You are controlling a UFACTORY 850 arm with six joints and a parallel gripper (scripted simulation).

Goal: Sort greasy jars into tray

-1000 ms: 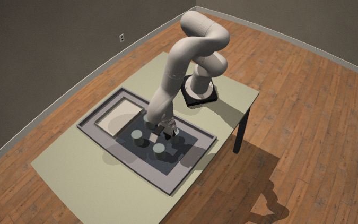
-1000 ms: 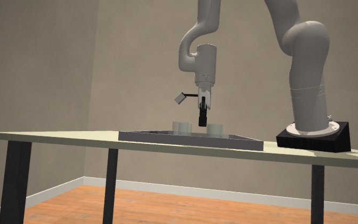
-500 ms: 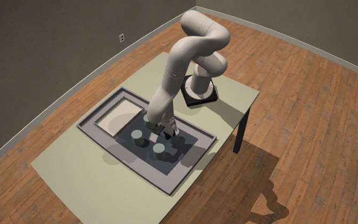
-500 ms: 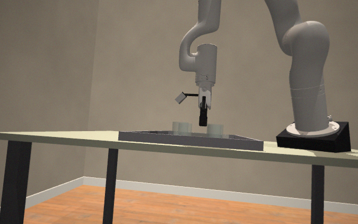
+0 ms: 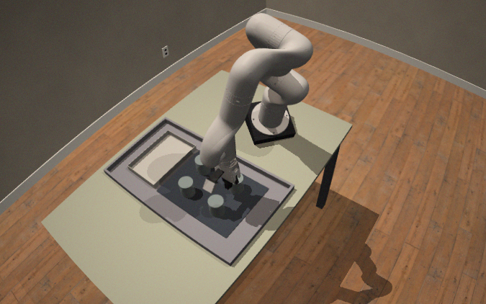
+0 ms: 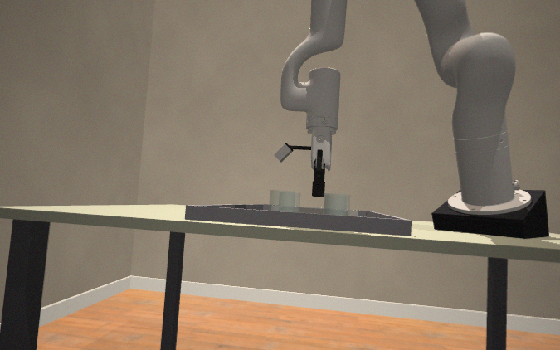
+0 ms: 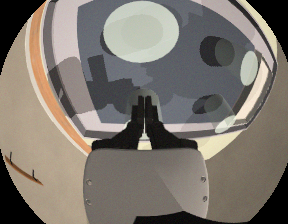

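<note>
My gripper [image 5: 228, 184] [image 6: 318, 193] [image 7: 144, 103] is shut and empty, fingertips down at about jar-top height, close beside the near right jar [image 5: 238, 187] [image 6: 337, 205]. Whether they touch it is unclear. That jar shows behind the fingers in the wrist view. A front jar [image 5: 216, 206] [image 7: 141, 31], a jar [image 5: 186, 186] [image 7: 249, 67] nearer the tray and a back jar [image 5: 199, 166] [image 7: 225, 123] also stand mouth down on the dark mat [image 5: 227, 228] [image 7: 170, 75]. The arm partly hides the back jar. The cream tray [image 5: 153, 166] [image 7: 257, 89] holds no jar.
The steel table top [image 5: 146, 192] around mat and tray has a raised rim [image 6: 229, 214]. It lies on the pale green table [image 5: 86, 226]. The arm's black base [image 5: 274, 139] [image 6: 481, 226] stands behind the rim. The wrist camera [image 6: 283, 153] sticks out from the gripper.
</note>
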